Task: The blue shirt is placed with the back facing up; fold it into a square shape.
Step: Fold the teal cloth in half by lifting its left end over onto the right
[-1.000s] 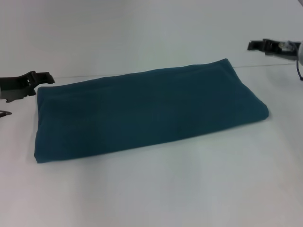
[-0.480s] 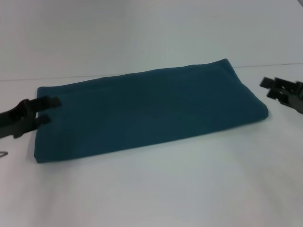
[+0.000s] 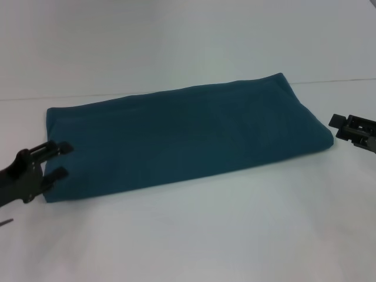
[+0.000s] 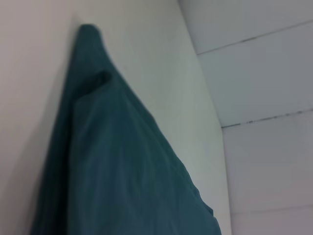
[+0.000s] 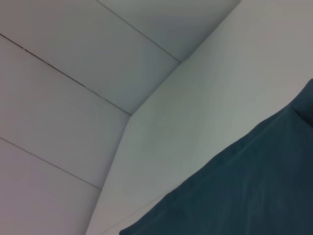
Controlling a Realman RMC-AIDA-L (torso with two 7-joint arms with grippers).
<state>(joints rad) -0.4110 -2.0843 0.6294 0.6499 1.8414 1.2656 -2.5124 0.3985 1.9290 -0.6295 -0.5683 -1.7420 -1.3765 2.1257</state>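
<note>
The blue shirt (image 3: pixel 182 135) lies on the white table as a long folded band running from near left to far right, plain side up. My left gripper (image 3: pixel 60 160) is open at the band's near left corner, its two fingers overlapping the cloth's edge. My right gripper (image 3: pixel 339 127) is open just off the band's right end, level with the near right corner and apart from the cloth. The left wrist view shows the blue shirt (image 4: pixel 112 171) filling only part of the frame, and in the right wrist view the blue shirt (image 5: pixel 244 191) takes one corner. Neither wrist view shows its own fingers.
The white table (image 3: pixel 205 241) stretches wide in front of the shirt. Its back edge (image 3: pixel 335 80) meets a pale panelled wall (image 5: pixel 73 73) just behind the cloth.
Both grippers came toward me. The left went from the shirt's far left corner to its near left corner. The right moved from beyond the far right to beside the right end.
</note>
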